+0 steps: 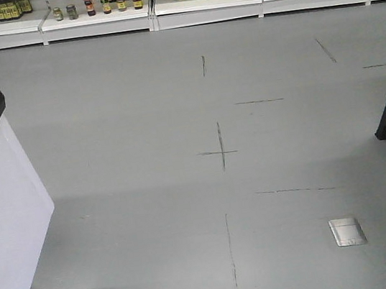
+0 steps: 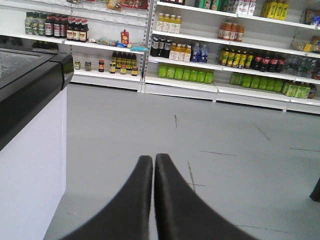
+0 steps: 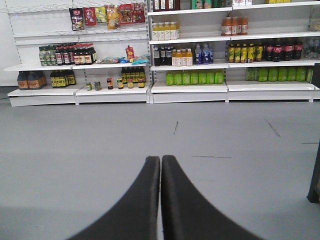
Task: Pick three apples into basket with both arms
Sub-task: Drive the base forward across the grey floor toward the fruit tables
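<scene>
Nowhere in any view do the apples or the basket show; there is only grey floor (image 1: 139, 123), stocked shelves (image 3: 190, 87) and a white cabinet (image 2: 30, 150). The left gripper (image 2: 153, 161) and right gripper (image 3: 160, 162) have jaws pressed together on nothing. Apples are probably firm, smooth and roll-prone, so a grip across the widest middle suits.

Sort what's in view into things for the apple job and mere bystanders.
For the job: left gripper, shut and empty; right gripper, shut and empty. No apples or basket in view.
Bystanders: shelves, green bottles, small jars, black-topped white cabinet, metal floor plate.
</scene>
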